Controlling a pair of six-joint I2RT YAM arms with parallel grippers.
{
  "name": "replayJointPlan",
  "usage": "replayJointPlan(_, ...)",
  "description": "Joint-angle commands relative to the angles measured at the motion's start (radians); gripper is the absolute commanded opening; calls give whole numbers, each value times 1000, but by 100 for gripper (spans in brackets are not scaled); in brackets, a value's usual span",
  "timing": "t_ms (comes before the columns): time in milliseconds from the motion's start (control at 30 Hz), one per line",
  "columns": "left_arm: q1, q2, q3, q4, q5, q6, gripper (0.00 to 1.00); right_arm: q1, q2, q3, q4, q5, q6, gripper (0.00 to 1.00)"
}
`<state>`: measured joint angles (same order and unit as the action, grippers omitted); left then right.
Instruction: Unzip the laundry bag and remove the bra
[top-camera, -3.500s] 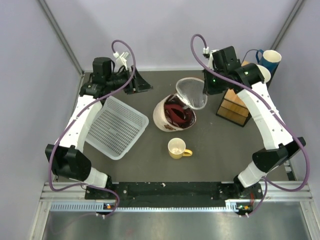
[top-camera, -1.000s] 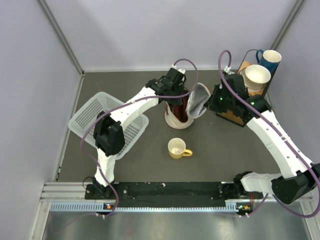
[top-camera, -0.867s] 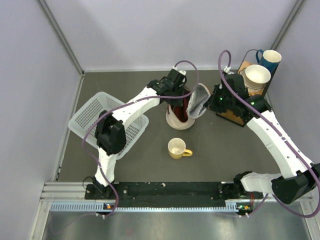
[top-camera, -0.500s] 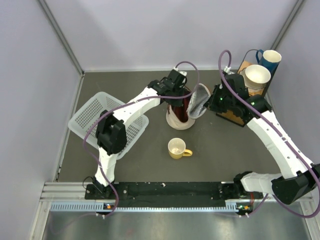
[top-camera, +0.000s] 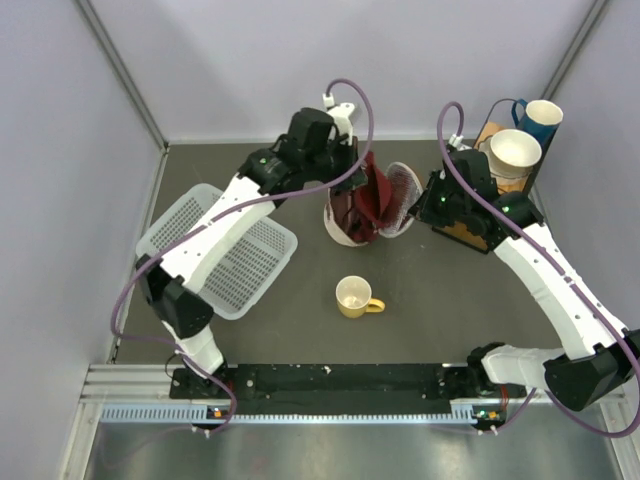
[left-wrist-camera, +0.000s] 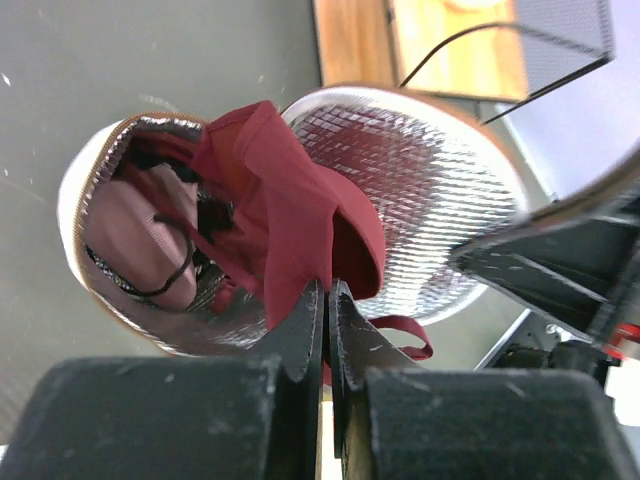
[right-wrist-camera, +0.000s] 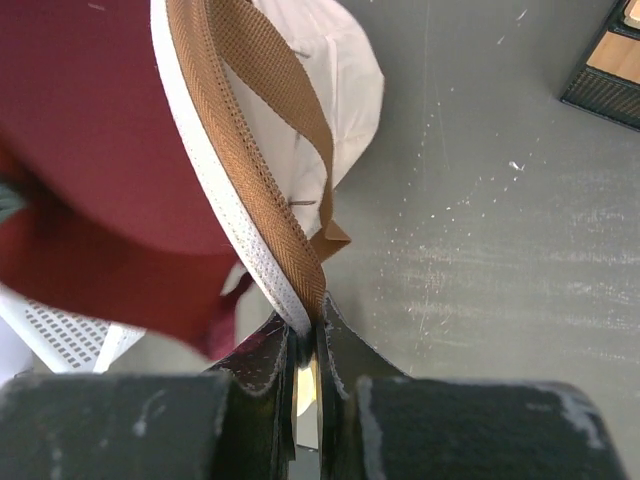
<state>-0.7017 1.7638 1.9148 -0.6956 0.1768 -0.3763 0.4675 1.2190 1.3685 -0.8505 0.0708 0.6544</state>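
Cream fabric laundry bag (top-camera: 343, 234) with brown trim sits open mid-table. We see the pink and maroon bra (left-wrist-camera: 290, 215) half inside, left gripper (left-wrist-camera: 325, 300) pinching its maroon cloth, right gripper (right-wrist-camera: 305, 325) clamped on the mesh-lined lid (left-wrist-camera: 430, 190) edge.

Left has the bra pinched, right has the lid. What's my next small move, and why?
Probably raise the left gripper straight up a little: it is shut on the bra, but its pink cup and strap lie inside the laundry bag. The right gripper, shut on the lid trim, holds the mouth open.
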Motion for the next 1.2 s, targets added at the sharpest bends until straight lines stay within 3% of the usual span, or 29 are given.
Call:
replayJointPlan(0,11,-98,6,99,36,-6,0,3,-24,11,53,9,-6,0)
replayJointPlan(133,31,-167,-14,125,39,-27,0,3,-21,9,53,9,-1,0)
replayJointPlan(367,76,-340,-54,119,-146,13,0,3,-24,1,53,0,-4,0)
replayJointPlan(633,341,-483,-112,-5,-131,27,0,2,33,15,53,0,-24,0)
replayJointPlan(900,536,-648,-250,-65,-168,4,0,3,100,53,64,-52,-64,0)
replayJointPlan(1167,607,-764,-344,-156,-289,5,0,3,161,98,83,-106,-79,0)
